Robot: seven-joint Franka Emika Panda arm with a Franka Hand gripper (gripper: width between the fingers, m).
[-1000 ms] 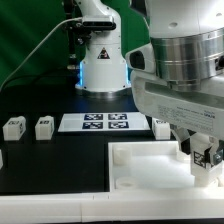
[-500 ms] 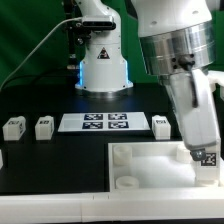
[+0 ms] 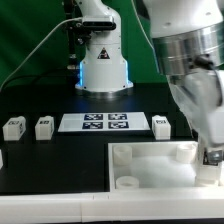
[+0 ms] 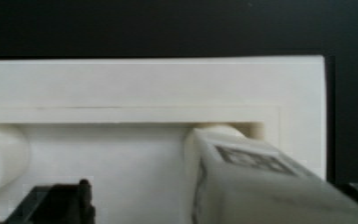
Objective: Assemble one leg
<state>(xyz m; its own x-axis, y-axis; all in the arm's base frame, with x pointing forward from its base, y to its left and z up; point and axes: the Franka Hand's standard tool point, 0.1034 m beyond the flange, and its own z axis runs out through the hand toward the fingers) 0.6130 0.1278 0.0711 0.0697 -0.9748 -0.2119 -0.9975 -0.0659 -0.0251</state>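
Note:
The leg (image 4: 247, 170), a white block with a black-and-white tag, stands tilted with its tip at a round corner socket (image 4: 217, 130) of the white tray-like piece (image 4: 158, 90). In the exterior view the leg (image 3: 213, 156) is at the tray's (image 3: 150, 160) near corner on the exterior view's right, mostly hidden by my gripper (image 3: 211, 148). In the wrist view my gripper (image 4: 179, 205) stands around the leg with jaws spread. One black finger (image 4: 60, 200) shows, with a gap to the leg; the other shows at the right edge, beyond the leg.
Three more legs (image 3: 13, 127) (image 3: 44, 127) (image 3: 161, 125) stand in a row on the black table, either side of the marker board (image 3: 95, 122). Another part (image 3: 1, 158) shows at the left edge. The arm's base (image 3: 103, 60) is at the back.
The wrist has turned and shifted toward the exterior view's right above the tray's corner. The leg stays at that corner, now more hidden by the hand.

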